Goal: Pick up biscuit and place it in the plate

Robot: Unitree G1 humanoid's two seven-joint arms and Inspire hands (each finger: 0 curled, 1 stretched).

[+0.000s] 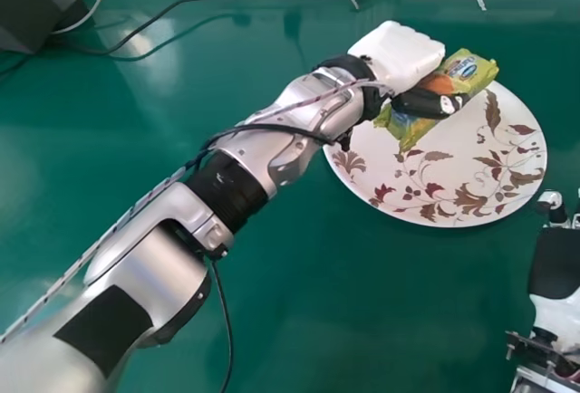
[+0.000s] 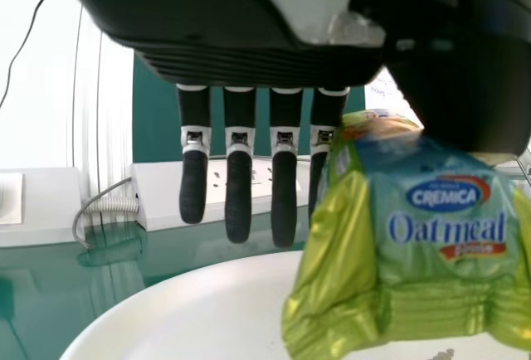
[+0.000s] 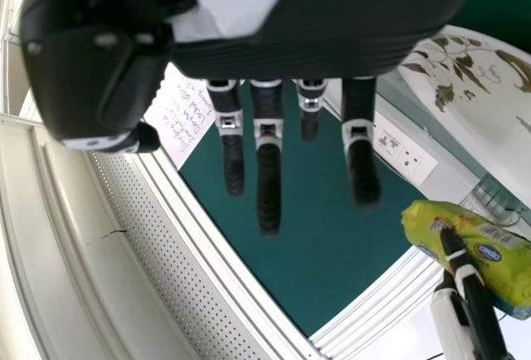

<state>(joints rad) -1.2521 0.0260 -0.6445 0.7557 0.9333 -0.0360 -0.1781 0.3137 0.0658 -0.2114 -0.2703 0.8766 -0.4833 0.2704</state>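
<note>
As your left hand [image 1: 399, 53] pinches the biscuit packet [image 1: 473, 67], you have it above the plate [image 1: 444, 180].
Your right hand [image 1: 555, 262], fingers straight and apart, is at the head view's right edge.

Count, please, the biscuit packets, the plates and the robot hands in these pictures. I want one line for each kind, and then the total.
Biscuit packet: 1
Plate: 1
Robot hands, the left hand and the right hand: 2
Total: 4
</note>
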